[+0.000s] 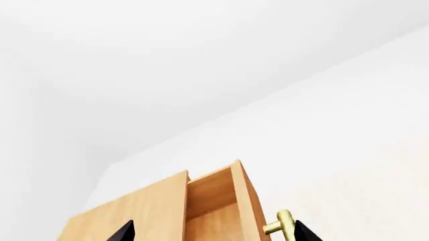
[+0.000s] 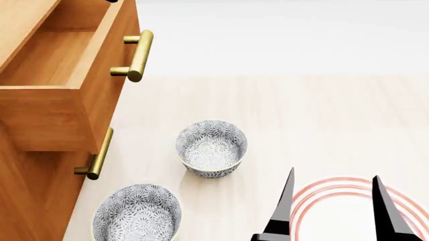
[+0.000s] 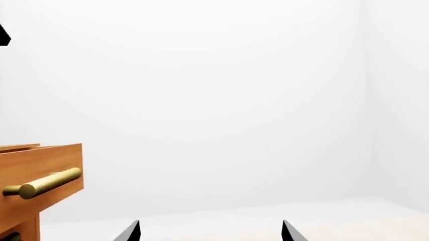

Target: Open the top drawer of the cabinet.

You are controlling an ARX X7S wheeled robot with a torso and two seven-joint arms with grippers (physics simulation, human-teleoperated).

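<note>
Pale wood-grain counter (image 2: 322,115) fills the head view, running back to a plain white wall. At its left edge stands the cabinet (image 2: 27,201), and the top drawer (image 2: 60,75) juts out over the counter, pulled well open; its plain wood inside shows nothing in it, though the far end is cut off by the frame. A brass handle (image 2: 137,55) sits on the drawer front, and the lower drawer's handle (image 2: 99,155) lies beneath, its front flush with the cabinet. Two patterned bowls rest near the cabinet, one (image 2: 211,148) toward the middle and one (image 2: 137,213) at the near edge, partly cropped; both look empty. A white plate with red rings (image 2: 342,201) lies at the near right corner, half hidden behind the right gripper (image 2: 332,201), whose dark fingers stand apart with nothing between them. From the left wrist view, white walls and ceiling sit above the cabinet top (image 1: 134,211) and the open drawer (image 1: 214,196), with only the dark tips of the left gripper (image 1: 214,233) showing, spread wide, one just beside the brass handle (image 1: 282,226) but whether touching is unclear. From the right wrist view, the drawer front (image 3: 40,165) and its handle (image 3: 43,183) stand against bare white wall, well apart from the parted fingertips (image 3: 130,232).
</note>
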